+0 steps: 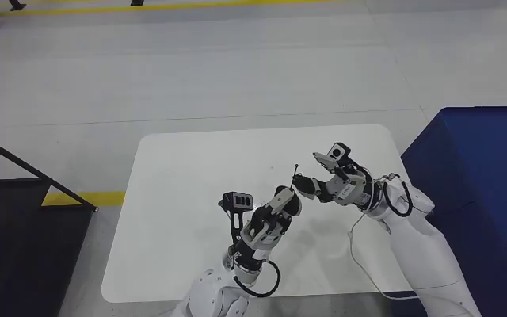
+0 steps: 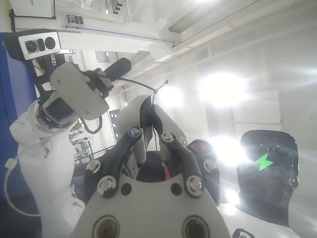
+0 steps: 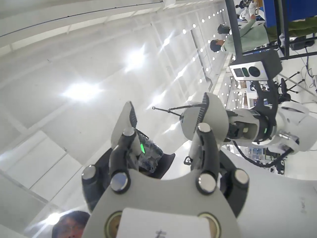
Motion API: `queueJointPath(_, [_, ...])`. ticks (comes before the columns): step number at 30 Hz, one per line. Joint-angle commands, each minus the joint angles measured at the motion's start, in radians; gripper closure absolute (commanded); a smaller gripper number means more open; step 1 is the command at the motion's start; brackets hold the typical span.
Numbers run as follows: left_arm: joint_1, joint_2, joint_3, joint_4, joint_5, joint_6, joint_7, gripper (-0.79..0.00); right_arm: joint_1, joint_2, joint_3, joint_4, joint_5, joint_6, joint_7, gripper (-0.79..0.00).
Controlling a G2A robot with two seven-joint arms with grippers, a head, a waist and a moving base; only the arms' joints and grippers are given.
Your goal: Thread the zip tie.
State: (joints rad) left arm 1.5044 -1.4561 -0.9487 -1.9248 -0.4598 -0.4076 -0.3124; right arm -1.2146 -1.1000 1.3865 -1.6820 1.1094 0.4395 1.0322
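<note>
A thin black zip tie (image 2: 138, 82) is held up in the air above the middle of the white table (image 1: 198, 198). My left gripper (image 2: 151, 102) is shut on one strand just below the tie's small head (image 2: 155, 90), from which a short tip sticks out. The other strand arcs across to my right gripper (image 2: 116, 74). In the right wrist view the right gripper (image 3: 167, 102) stands open, fingers wide apart, and the zip tie (image 3: 178, 107) runs across the gap and meets one finger pad (image 3: 204, 107). In the top view both grippers (image 1: 291, 194) (image 1: 305, 186) meet mid-table.
A blue cabinet (image 1: 467, 158) stands right beside the table's right edge. A black frame (image 1: 47, 186) slants across the floor at the left. Bare tabletop lies to the left of and behind the grippers.
</note>
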Motion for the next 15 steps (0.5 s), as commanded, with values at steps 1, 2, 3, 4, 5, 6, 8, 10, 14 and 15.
queueJointPath(1, [0.000,0.001,0.000,0.004,0.012,0.006,0.000,0.000,0.000,0.000,-0.008,-0.001,-0.008,-0.001,0.002,-0.317])
queueJointPath(2, [-0.001,0.001,-0.002,0.006,0.022,0.006,0.005,0.000,0.000,0.000,-0.010,-0.001,-0.010,-0.003,0.003,-0.311])
queueJointPath(3, [-0.002,0.001,-0.001,0.009,0.029,0.006,0.011,0.000,0.000,0.000,-0.012,-0.001,-0.014,-0.005,0.004,-0.311])
queueJointPath(4, [-0.002,0.000,0.001,0.010,0.030,0.007,0.015,0.000,0.000,0.000,-0.014,0.000,-0.014,-0.007,0.004,-0.311])
queueJointPath(5, [-0.003,0.000,0.003,0.012,0.031,0.010,0.019,0.000,0.001,0.001,-0.015,0.001,-0.017,-0.007,0.004,-0.314])
queueJointPath(6, [-0.005,0.000,0.003,0.017,0.033,0.015,0.026,0.000,0.001,0.001,-0.016,0.001,-0.018,-0.008,0.005,-0.314])
queueJointPath(8, [-0.010,-0.001,0.005,0.020,0.038,0.020,0.036,0.000,0.002,0.001,-0.017,0.003,-0.020,-0.011,0.007,-0.311])
queueJointPath(10, [-0.013,-0.002,0.006,0.023,0.042,0.021,0.045,0.000,0.001,0.002,-0.016,0.008,-0.021,-0.016,0.007,-0.305])
queueJointPath(14, [-0.016,-0.006,0.010,0.017,0.019,-0.001,0.080,0.000,-0.002,0.004,-0.013,0.017,-0.029,-0.023,0.009,-0.305])
queueJointPath(15, [-0.017,-0.007,0.010,0.017,0.020,-0.011,0.085,0.000,-0.003,0.005,-0.012,0.019,-0.035,-0.024,0.011,-0.305])
